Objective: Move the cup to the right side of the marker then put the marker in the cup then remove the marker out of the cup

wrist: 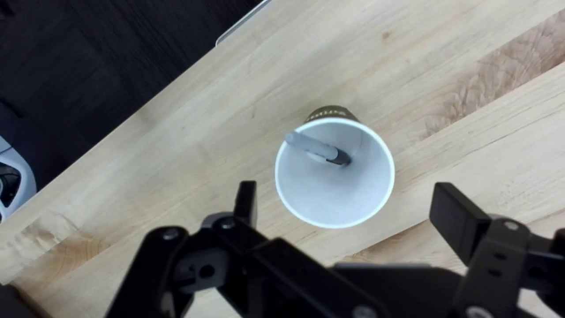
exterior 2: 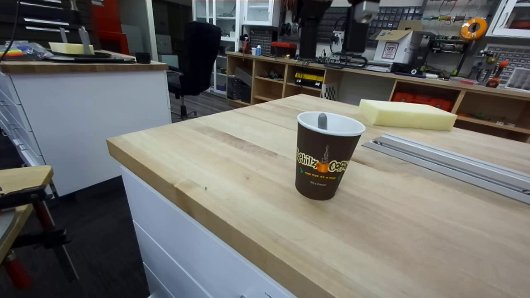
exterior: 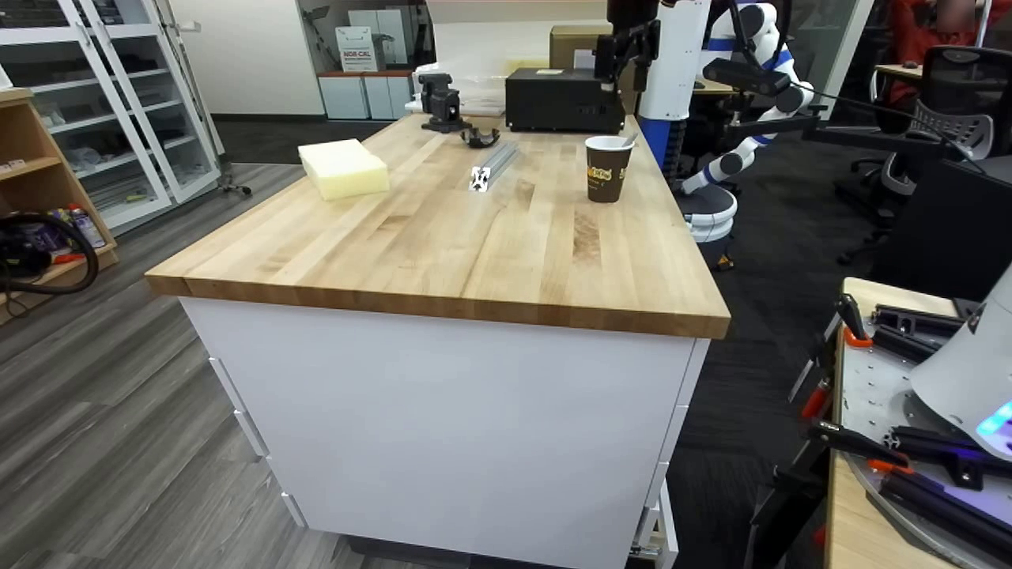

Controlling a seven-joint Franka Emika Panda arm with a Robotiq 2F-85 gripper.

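The gripper [wrist: 346, 205], spread wide, points down above the table [exterior: 411, 261]. One cup [exterior 2: 325, 147] stands upright there, one marker [wrist: 311, 144] leaning inside; in an exterior view, one metal bar [exterior: 496, 163] and one foam block [exterior: 345, 167] lie left of the cup.

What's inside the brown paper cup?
Wrist view: the marker, tilted, gray end up, dark end down; nothing else visible inside. The spot directly beneath it is covered. In both exterior views the cup hides the marker's lower part.
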